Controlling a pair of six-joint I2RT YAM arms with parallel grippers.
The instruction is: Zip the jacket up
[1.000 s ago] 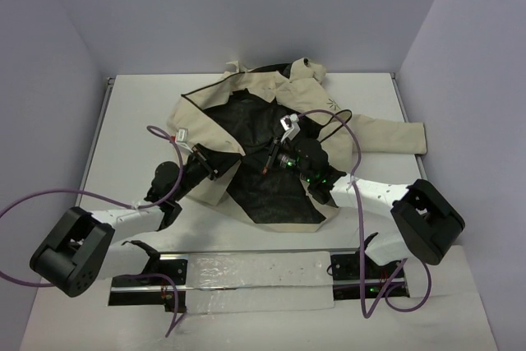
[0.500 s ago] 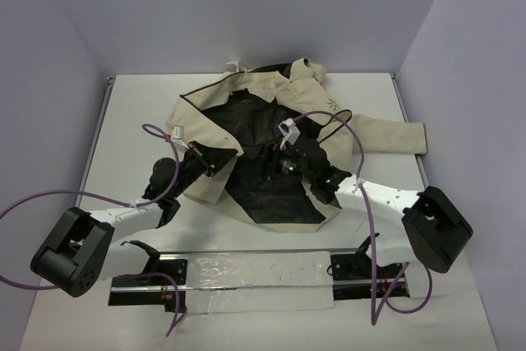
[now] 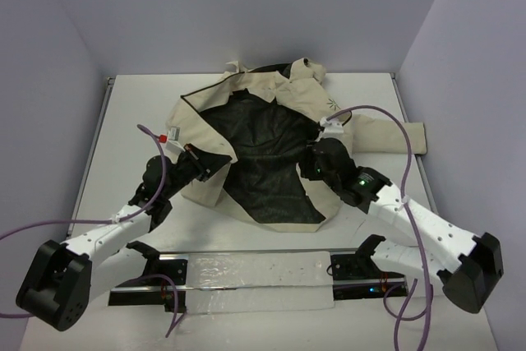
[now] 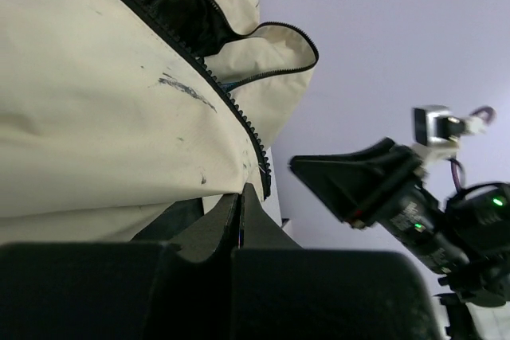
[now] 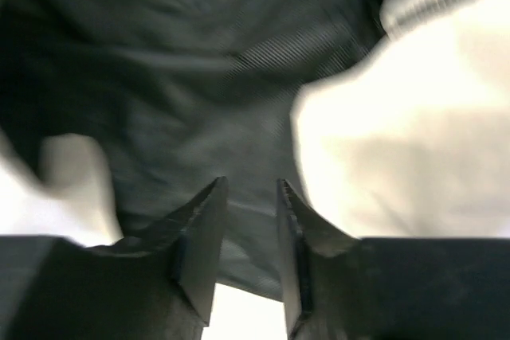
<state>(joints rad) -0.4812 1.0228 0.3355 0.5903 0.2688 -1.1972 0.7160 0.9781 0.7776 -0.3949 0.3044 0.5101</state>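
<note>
- left gripper (image 4: 241, 198): jaws pressed together, tips right at the jacket's (image 3: 197, 121) toothed zipper edge (image 4: 231, 105), with beige cloth just above them. whether any cloth is pinched, i cannot tell.
- right gripper (image 5: 249, 189): jaws a narrow gap apart, nothing between them. black lining (image 5: 199, 77) lies just ahead and a beige panel is to its right.
- the jacket lies spread open and unzipped, its lining between the two grippers.
- risk: if the left jaws hold nothing, the flap likely won't follow a pull.
- risk: the right jaws may catch lining instead of the zipper edge and drag the whole jacket.
</note>
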